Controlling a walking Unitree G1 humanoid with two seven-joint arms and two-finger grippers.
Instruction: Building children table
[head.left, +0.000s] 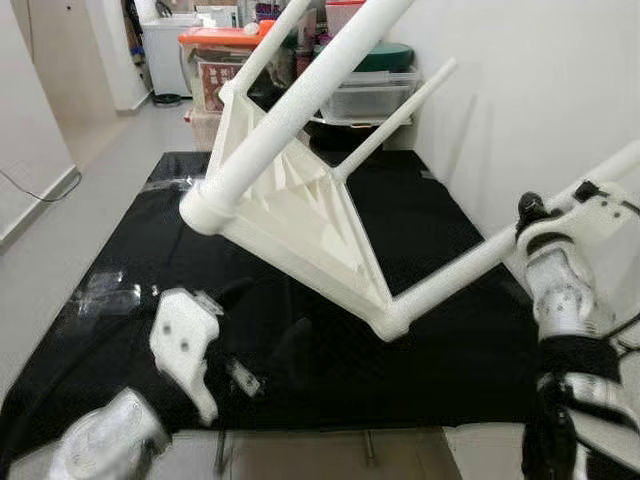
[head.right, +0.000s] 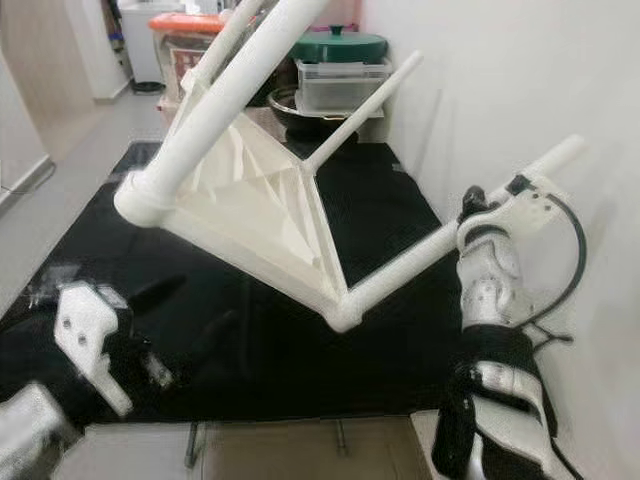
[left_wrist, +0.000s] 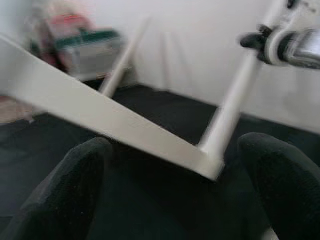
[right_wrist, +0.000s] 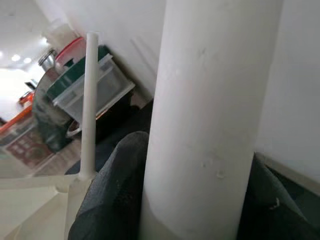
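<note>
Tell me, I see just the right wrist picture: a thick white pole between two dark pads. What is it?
Observer: A leg of a white children's table, tilted over a black mat. The right tool is shut on that leg.
Visitor: Is the other arm helping?
Observer: No. The left tool is open and holds nothing, low by the table's near edge.
Visitor: How many legs are on it?
Observer: Four legs show on the frame.

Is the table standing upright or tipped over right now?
Tipped. The white table leans on one edge over the black mat, legs pointing sideways and up; the right pincer grips one leg.
</note>
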